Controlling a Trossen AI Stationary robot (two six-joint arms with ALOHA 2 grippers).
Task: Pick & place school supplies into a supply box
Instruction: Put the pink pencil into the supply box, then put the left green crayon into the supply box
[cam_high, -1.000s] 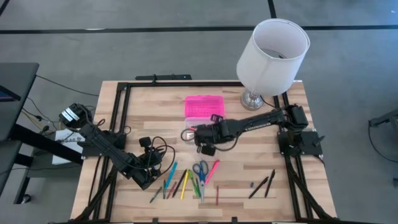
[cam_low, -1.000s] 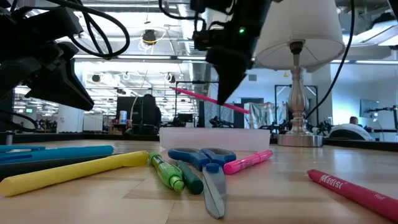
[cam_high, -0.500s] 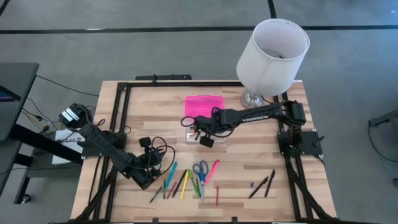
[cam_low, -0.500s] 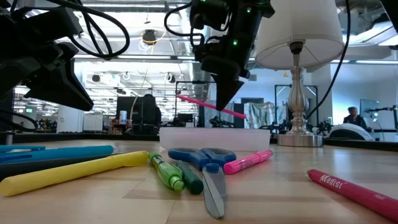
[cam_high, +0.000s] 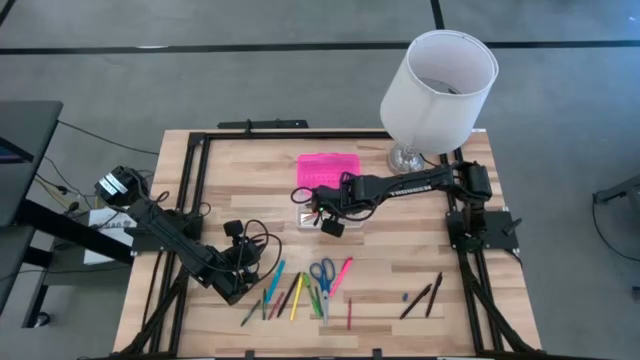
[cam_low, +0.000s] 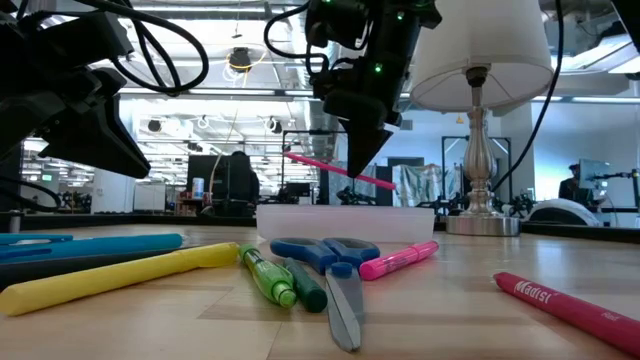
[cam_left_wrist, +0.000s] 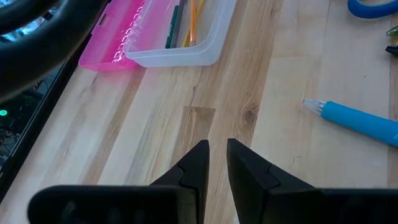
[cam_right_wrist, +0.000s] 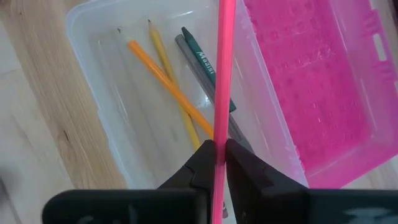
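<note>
Carrying a thin pink pencil (cam_right_wrist: 222, 74), the right gripper (cam_right_wrist: 216, 152) has swung from the middle of the surface (cam_high: 400, 250) to hang over the clear base of the supply box (cam_right_wrist: 99, 99), fingers pinched on the shaft — release looks next; orange, yellow, green and grey drawing tools (cam_right_wrist: 200, 56) already lie inside. Nearer the front edge, the left gripper (cam_left_wrist: 216, 163) waits low, fingers slightly parted, holding nothing. Scissors (cam_low: 335, 270) and pens remain loose; farther off, the arm hides part of the box's pink lid (cam_high: 328, 168).
</note>
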